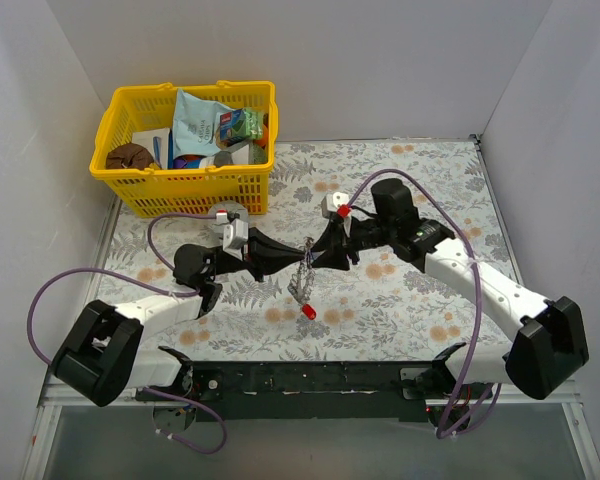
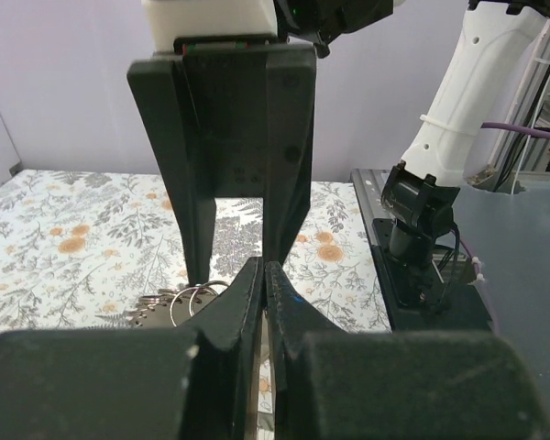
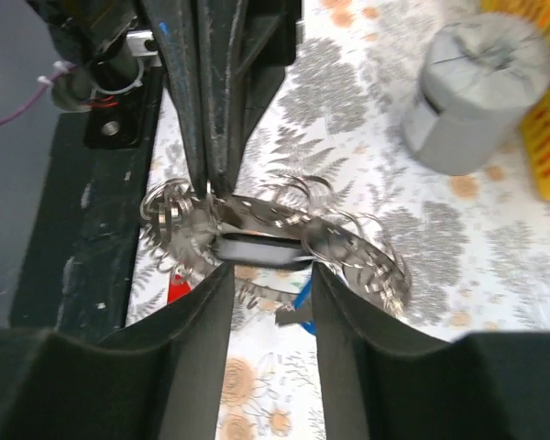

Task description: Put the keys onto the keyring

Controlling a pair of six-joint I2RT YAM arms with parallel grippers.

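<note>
From above, the left tool [image 1: 294,256] and right tool [image 1: 323,248] meet over the bench [image 1: 420,170], with the keyring [image 1: 302,280] hanging between them. Left wrist view: the left tool is clamped tight on the keyring's edge. Right wrist view: the right tool's fingers [image 3: 211,321] stand apart, straddling the keyring, with a red key [image 3: 177,291] and a blue key [image 3: 302,295] dangling.
</note>
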